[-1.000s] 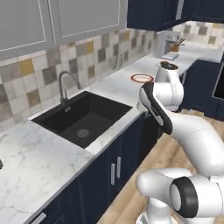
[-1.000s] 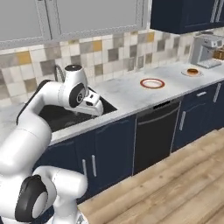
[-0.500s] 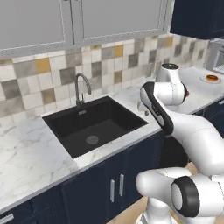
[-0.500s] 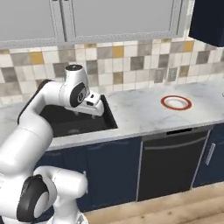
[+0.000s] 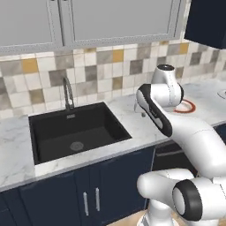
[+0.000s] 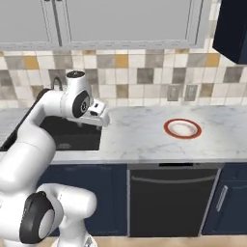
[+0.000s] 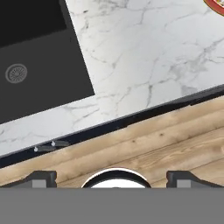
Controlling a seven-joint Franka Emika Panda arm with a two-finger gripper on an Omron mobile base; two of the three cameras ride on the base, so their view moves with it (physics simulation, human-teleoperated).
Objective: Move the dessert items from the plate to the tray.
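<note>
The gripper (image 7: 112,177) hangs with jaws wide apart and empty over the counter's (image 7: 144,57) front edge. The red-rimmed plate (image 6: 182,129) looks bare; the arm partly hides it in the left base view.

Black sink (image 5: 75,130) in marble counter (image 6: 144,135).

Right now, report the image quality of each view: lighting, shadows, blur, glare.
Left base view: even, soft lighting, black sink reads dark but clear. Right base view: slightly soft, no glare on the marble counter, red-rimmed plate distinct. Hand view: sharp, flat light, faint shadowing only.
</note>
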